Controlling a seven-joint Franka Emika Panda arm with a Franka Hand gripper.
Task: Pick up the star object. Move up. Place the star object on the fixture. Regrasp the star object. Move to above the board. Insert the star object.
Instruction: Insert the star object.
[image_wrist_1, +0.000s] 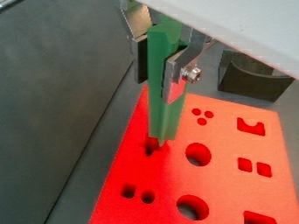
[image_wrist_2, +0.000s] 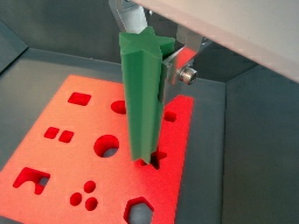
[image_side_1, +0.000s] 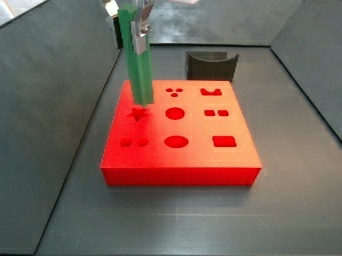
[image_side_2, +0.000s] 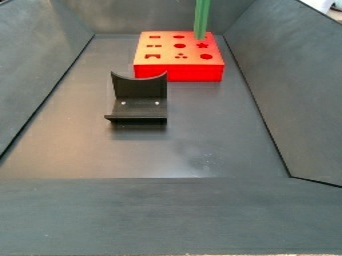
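Gripper (image_wrist_1: 163, 52) gripping star object (image_wrist_1: 163, 96), tip hidden

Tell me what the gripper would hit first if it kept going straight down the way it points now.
The gripper holds the star object upright, its lower tip at the star hole of the board. Going straight down, the peg would probably hit the edge of that hole; the fingers would meet the board's top later.

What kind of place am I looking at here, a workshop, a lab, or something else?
Probably a robot test cell for peg insertion. Dark walls enclose a bare dark floor. On it sit the red board of shaped holes and the fixture. The gripper holds the green star object upright over the board.
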